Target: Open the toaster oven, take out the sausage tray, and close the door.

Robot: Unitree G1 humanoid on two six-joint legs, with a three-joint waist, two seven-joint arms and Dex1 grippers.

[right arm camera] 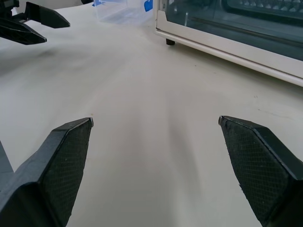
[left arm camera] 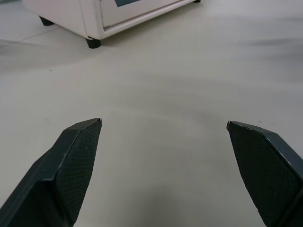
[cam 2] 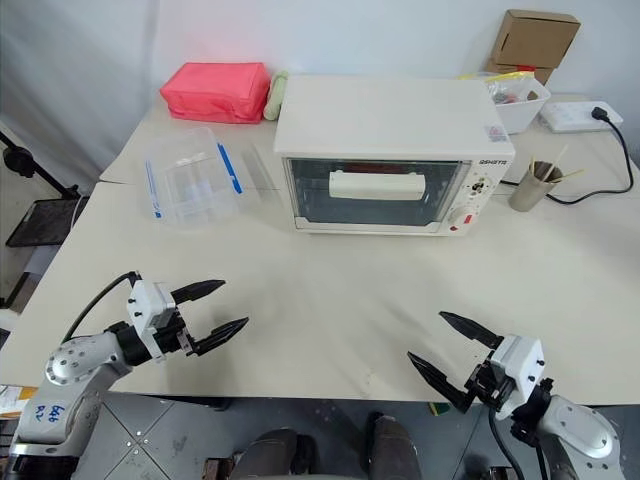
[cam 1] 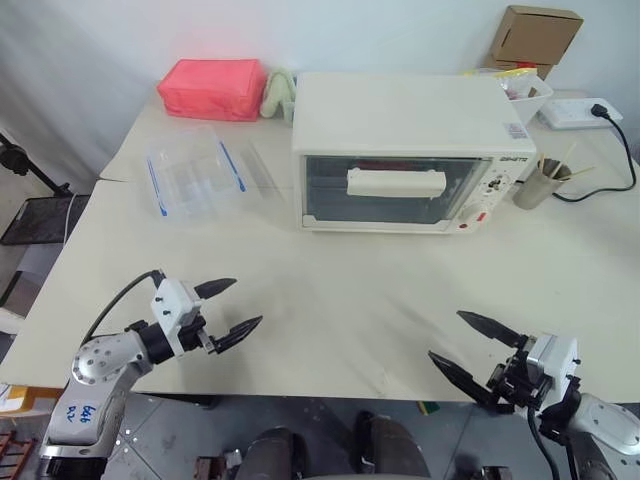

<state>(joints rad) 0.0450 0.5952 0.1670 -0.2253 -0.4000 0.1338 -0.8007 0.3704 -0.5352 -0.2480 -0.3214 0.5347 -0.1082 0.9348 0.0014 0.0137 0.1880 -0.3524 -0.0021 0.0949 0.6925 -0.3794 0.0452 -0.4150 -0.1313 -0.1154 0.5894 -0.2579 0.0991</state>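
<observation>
while the door (cam 1: 385, 190) stands shut against its frame, we find the toaster oven (cam 1: 400, 150) toward the far side of the table (cam 1: 330, 300), glass front facing the robot, bar handle (cam 1: 396, 183) level across it. we cannot make out the sausage tray through the glass. beside the oven on the left lies a clear plastic container (cam 1: 192, 178); behind that, a red pouch (cam 1: 213, 88). the left end effector (cam 1: 230, 310) and right end effector (cam 1: 468, 347) both hover released near the table's front edge, well apart from the oven, grasping nothing.
</observation>
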